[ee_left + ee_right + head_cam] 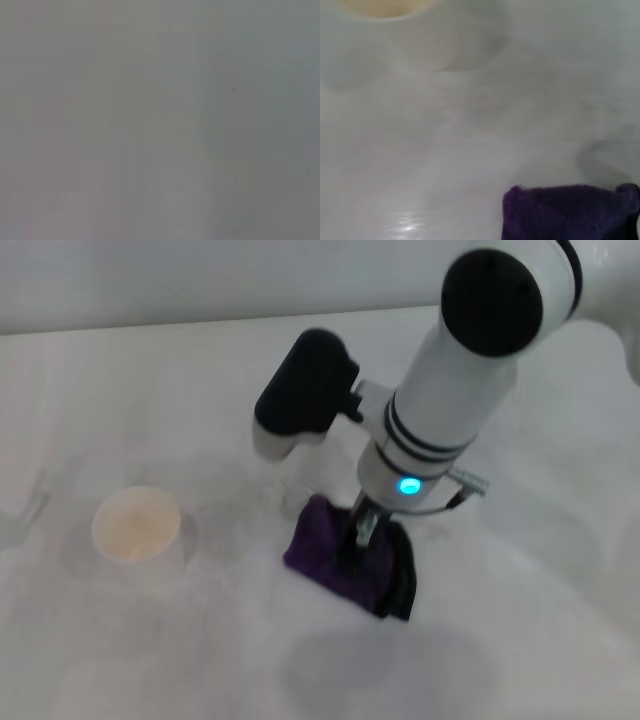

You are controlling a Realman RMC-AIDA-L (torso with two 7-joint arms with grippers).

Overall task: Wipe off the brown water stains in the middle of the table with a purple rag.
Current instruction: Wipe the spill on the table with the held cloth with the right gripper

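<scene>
One arm works — the right gripper (pixel 358 532) pinches the purple rag (pixel 345 558) from above on the bench (pixel 520 640), no brown stain discernible nearby.

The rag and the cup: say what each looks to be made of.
The rag: soft plush cloth, dark purple with a black edge; its fuzzy nap shows in the right wrist view. The right gripper presses into it. The cup: probably paper, going by its matte white wall and thin rim, though plastic is possible.
</scene>
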